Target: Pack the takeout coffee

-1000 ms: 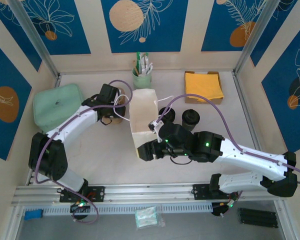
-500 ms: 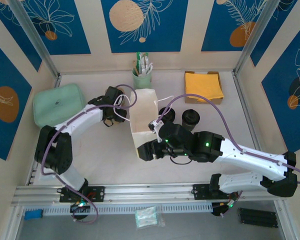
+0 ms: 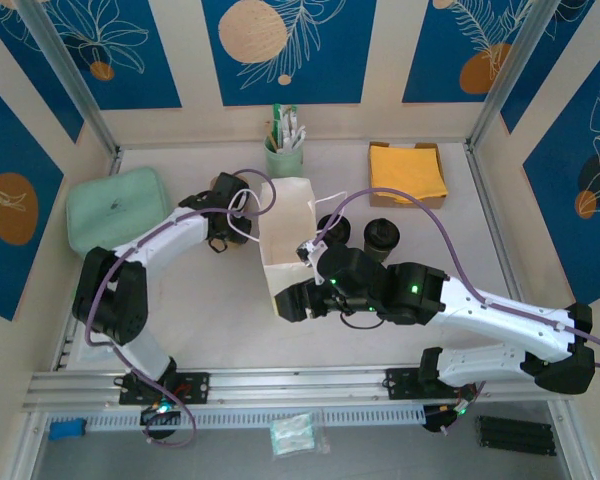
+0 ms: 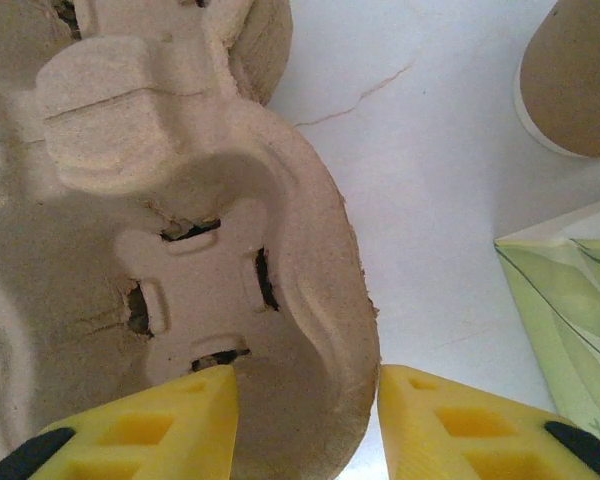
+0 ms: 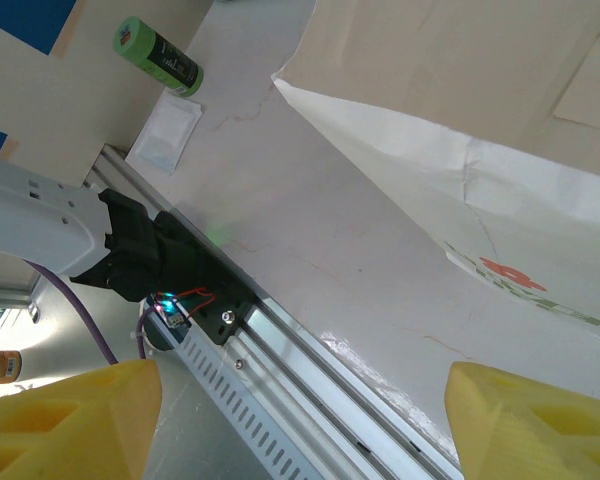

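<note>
Left gripper [image 4: 305, 425] has its yellow fingers straddling the rim of the pulp cup tray [image 4: 180, 250], not quite pinching yet, probably lining up a grab. Right gripper [image 5: 300, 425] is spread wide beside the white paper bag [image 3: 285, 235]. The lidded coffee [image 3: 382, 238] waits right of the bag on the pale table [image 3: 430, 250], blue patterned walls around.

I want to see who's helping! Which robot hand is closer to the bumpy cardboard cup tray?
Left. The left gripper has its fingers either side of the tray's rim. The right gripper is across the white bag, by its near end.
</note>
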